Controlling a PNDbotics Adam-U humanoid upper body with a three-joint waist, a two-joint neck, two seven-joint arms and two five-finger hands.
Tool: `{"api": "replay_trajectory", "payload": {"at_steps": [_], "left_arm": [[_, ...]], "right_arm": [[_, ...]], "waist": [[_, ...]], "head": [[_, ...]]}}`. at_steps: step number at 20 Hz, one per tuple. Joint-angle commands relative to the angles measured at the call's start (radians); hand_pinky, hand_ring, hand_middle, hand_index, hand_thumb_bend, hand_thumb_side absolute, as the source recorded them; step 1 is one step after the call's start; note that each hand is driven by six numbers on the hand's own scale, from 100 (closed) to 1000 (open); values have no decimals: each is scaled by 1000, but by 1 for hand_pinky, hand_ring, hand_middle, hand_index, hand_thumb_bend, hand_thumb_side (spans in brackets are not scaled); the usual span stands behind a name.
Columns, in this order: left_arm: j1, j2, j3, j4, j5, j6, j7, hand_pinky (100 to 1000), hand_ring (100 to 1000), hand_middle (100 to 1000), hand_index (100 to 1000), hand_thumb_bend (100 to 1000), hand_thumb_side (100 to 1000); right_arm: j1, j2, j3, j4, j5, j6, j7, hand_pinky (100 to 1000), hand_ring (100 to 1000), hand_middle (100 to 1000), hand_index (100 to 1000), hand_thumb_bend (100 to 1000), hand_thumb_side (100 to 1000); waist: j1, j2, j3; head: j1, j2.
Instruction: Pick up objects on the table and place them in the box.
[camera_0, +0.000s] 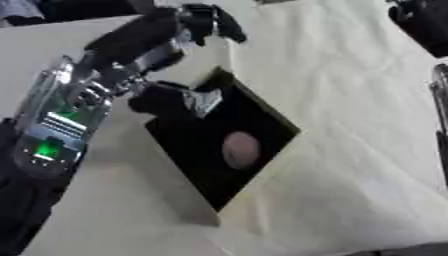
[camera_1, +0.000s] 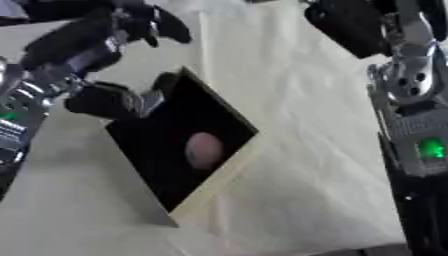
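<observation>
A cardboard box (camera_0: 262, 186) with a black inside lies askew in the middle of the cream-covered table (camera_0: 350, 100). One round, dull pinkish-brown object (camera_0: 240, 149) rests on the box floor. My left hand (camera_0: 144, 42) hovers over the box's upper left corner, its dark fingers (camera_0: 214, 22) stretched toward the far side and its thumb (camera_0: 162, 100) hanging over the box's rim. Nothing shows in that hand. My right arm (camera_1: 411, 100) stands along the right edge, and its dark hand (camera_1: 346, 25) is at the top right, well away from the box.
Cream cloth covers the table around the box, with folds to the right and in front. Dark shapes sit along the far edge at the top left and top right.
</observation>
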Motion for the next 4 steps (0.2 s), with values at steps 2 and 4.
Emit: {"api": "replay_trajectory", "payload": {"at_steps": [2, 4], "left_arm": [[41, 16, 120, -52, 131, 23, 176, 684, 795, 791, 847, 100, 604], [79, 8, 175, -53, 165, 5, 257, 689, 796, 793, 848, 100, 630]], "right_arm": [[-18, -16, -14, -19, 9, -2, -10, 813, 786, 680, 843, 100, 669], [-20, -18, -16, -19, 12, -3, -12, 813, 786, 680, 843, 100, 669]], "waist": [[-6, -18, 5], [-8, -17, 8]], "head": [[-13, -14], [-17, -15]]}}
